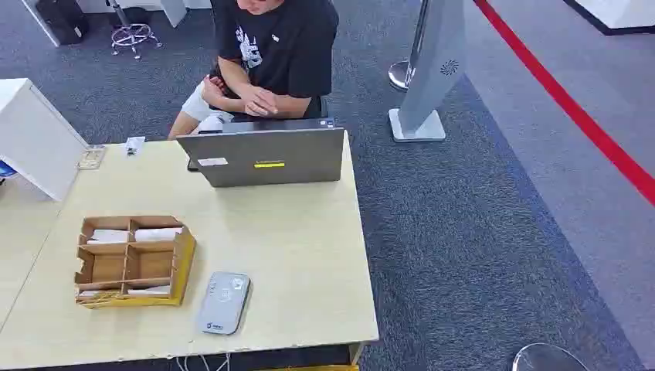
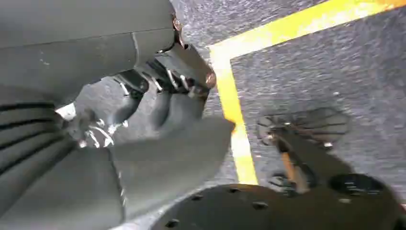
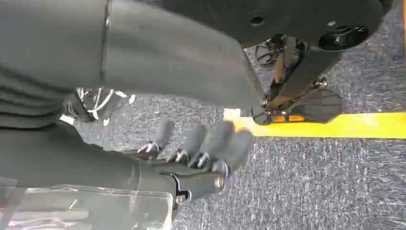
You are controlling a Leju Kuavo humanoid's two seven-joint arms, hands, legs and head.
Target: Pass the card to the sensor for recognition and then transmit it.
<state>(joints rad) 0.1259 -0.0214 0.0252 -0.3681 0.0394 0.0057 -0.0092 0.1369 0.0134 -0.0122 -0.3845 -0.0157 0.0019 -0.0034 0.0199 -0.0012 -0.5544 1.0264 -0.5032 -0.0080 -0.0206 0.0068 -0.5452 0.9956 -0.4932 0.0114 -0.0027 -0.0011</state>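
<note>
Both our hands hang empty, fingers loosely apart.
Cards [image 1: 157,233] in box [image 1: 182,267] left of sensor [image 1: 223,302]: light, stiff, slippery; pinch an exposed edge.

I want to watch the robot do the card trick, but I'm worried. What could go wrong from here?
1. The white cards lie flat in narrow slots of the cardboard organizer, so the hand might fumble one or push the light box.
2. The gray card reader sits near the table edge; a bump might slide it off.
3. The open laptop stands between the robot and the seated person, so handing over could knock it.
</note>
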